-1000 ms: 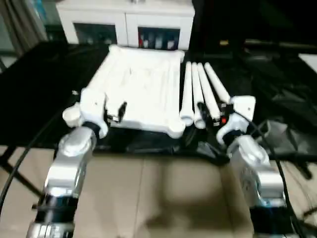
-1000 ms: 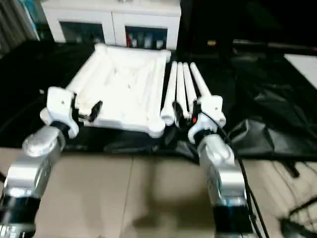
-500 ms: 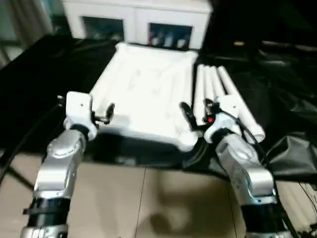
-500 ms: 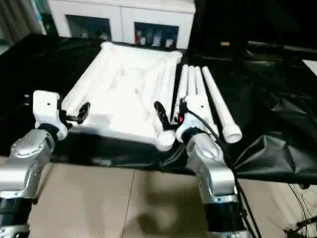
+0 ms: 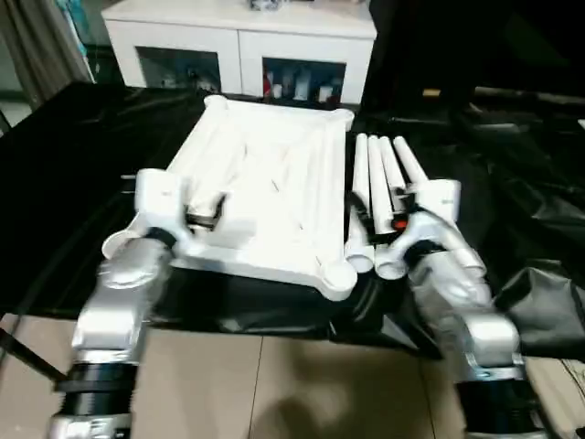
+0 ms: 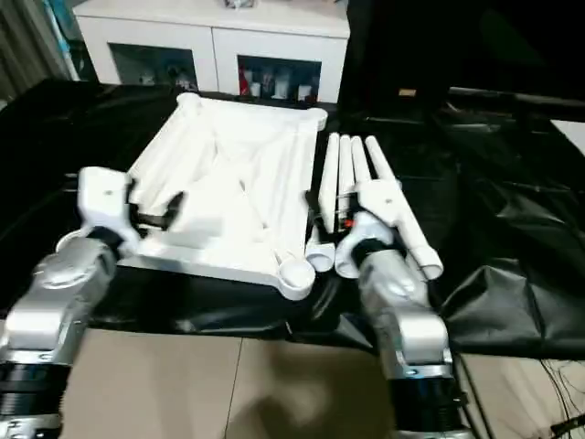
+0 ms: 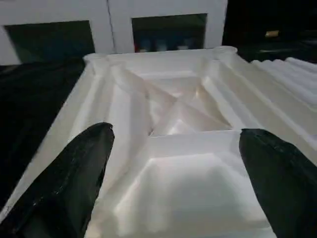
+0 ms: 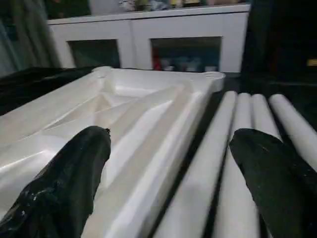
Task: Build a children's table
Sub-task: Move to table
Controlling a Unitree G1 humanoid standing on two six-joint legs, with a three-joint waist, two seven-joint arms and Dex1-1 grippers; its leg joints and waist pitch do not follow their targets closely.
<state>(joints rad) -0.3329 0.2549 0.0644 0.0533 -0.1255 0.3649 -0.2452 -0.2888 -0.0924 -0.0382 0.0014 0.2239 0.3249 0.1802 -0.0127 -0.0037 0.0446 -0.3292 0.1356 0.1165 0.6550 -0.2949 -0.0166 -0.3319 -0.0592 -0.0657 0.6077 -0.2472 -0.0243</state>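
At centre-right of the head view, the right gripper (image 6: 331, 222) is held wide and empty over the near ends of the four legs (image 6: 352, 178); the left gripper (image 5: 203, 210), also wide, is poised over the table top (image 5: 270, 197), ribbed side up at frame centre. Judged stage: reach for a first leg, nothing grasped yet. Next, approx., jaws must be lowered astride one leg and closed w/o nudging the others.

Hidden behind the white right gripper (image 5: 370, 219): the middle stretch of the long white tapered tube legs (image 5: 377, 178). Cut off at the top edge: the white glass-door cabinet (image 5: 239, 46). Too small to make out: the coloured items behind its glass (image 6: 274, 84).
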